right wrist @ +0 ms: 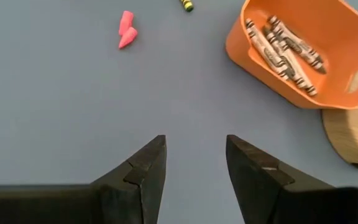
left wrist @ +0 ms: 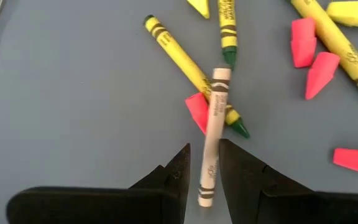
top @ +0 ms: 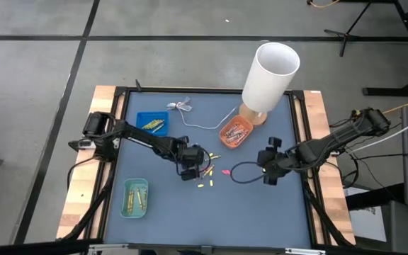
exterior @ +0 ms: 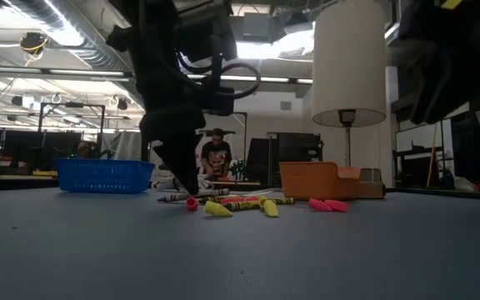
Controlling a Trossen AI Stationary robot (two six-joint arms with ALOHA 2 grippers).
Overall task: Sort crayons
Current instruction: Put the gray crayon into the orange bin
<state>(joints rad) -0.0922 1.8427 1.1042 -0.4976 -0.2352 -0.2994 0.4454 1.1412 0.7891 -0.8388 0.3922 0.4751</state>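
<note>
Left gripper [left wrist: 202,171] fingers open around pale paper-wrapped crayon [left wrist: 212,127] near its middle, over yellow crayon [left wrist: 179,56]. Light, stiff, brittle wax; better hold mid-length. Right gripper [right wrist: 196,163] fingers released, waiting right.

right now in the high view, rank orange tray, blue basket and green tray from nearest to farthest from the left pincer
1. Orange plastic tray, up and right of the left pincer, by the lamp.
2. Square blue basket at the table's far left.
3. Rectangular pale green tray at its near left.
</note>
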